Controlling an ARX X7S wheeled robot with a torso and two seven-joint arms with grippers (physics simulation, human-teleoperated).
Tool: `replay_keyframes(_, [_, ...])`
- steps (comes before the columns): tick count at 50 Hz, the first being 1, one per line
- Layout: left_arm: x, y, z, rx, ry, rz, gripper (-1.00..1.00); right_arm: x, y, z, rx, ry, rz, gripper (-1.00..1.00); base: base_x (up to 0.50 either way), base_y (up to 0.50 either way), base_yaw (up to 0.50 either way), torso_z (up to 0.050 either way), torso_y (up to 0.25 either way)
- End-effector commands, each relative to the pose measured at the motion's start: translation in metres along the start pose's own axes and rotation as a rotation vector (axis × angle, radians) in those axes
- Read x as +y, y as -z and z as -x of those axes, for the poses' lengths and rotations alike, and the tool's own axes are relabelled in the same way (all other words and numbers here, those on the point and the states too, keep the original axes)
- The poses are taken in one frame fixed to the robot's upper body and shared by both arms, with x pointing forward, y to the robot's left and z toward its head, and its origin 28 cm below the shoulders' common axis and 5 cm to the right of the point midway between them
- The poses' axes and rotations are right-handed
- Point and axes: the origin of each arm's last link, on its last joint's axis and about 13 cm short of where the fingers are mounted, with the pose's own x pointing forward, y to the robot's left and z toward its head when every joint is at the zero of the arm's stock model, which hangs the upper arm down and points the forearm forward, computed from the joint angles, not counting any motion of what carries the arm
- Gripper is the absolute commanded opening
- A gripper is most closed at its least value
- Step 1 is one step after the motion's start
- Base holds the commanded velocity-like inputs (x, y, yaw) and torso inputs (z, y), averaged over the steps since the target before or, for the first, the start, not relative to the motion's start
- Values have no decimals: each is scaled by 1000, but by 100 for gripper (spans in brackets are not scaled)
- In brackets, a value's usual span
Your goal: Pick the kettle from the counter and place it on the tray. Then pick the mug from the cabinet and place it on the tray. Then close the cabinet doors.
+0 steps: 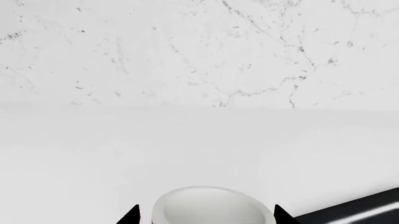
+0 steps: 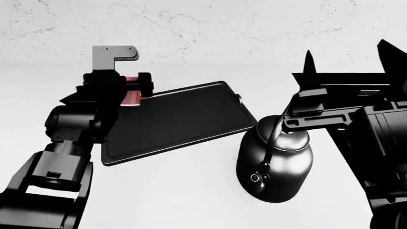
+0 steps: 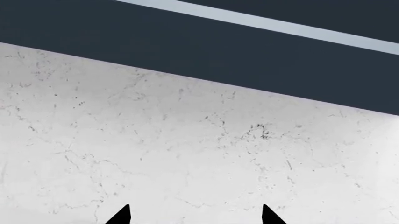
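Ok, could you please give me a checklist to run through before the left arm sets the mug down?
1. mug held in left gripper: ok.
2. mug above tray: cannot tell; it hangs at the tray's far corner.
3. kettle on tray: not ok; it stands on the counter beside it.
4. right gripper open and empty: ok.
5. cabinet doors shut: cannot tell; out of view.

The black left gripper (image 2: 130,88) hides most of the small red cylindrical mug (image 2: 131,95); beside it, the flat black rectangular tray's (image 2: 184,119) left end sits behind the arm.
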Motion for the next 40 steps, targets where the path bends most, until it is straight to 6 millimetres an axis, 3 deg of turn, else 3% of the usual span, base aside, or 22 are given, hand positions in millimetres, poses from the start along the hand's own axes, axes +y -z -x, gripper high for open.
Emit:
replay_keyframes(1, [9, 24, -1, 90, -22, 8, 100, 1, 0, -1, 1, -3, -1, 100, 0, 0, 0, 0, 0])
replay_keyframes(10, [14, 15, 3, 70, -27, 20, 100, 1, 1, -1, 2, -3, -2, 100, 0, 0, 0, 0, 0])
replay_keyframes(21, [20, -9, 21, 7, 1, 29, 100, 1, 1, -1, 0, -3, -4, 100, 0, 0, 0, 0, 0])
replay_keyframes(32, [23, -51, 60, -120, 81, 57, 100, 2, 0, 0, -2, -5, -5, 100, 0, 0, 0, 0, 0])
replay_keyframes(40, [21, -67, 84, -194, 134, 56, 100, 2, -1, 0, -3, -8, -4, 100, 0, 0, 0, 0, 0])
